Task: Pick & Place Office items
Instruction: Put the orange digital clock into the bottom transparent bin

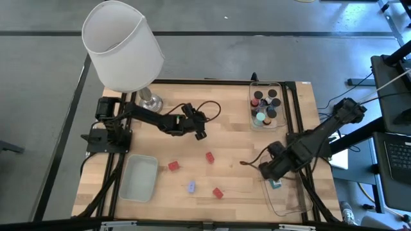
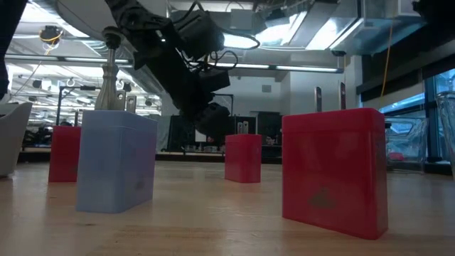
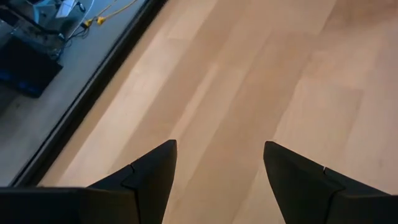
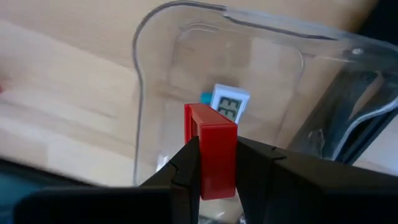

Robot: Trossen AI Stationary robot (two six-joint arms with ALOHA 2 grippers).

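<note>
Right now your right gripper has its fingers pinched tight on a red block, held upright over the far end of the clear tray at the table's right front corner. Inside that tray you can see 1 flat teal-and-white piece already lying on the bottom.

Your left gripper hangs above bare wood in the middle of the table, toward the back; its fingers stand wide apart with nothing between them.

Loose on the table you have 3 red blocks: 1 just right of the frosted tray, 1 near the middle, and 1 toward the front. 1 pale blue piece stands between the first and the last of these.

At the back right, a second clear tray holds a cluster of dark cylinders and 1 teal cylinder. The white-shaded lamp stands at the back left corner.
</note>
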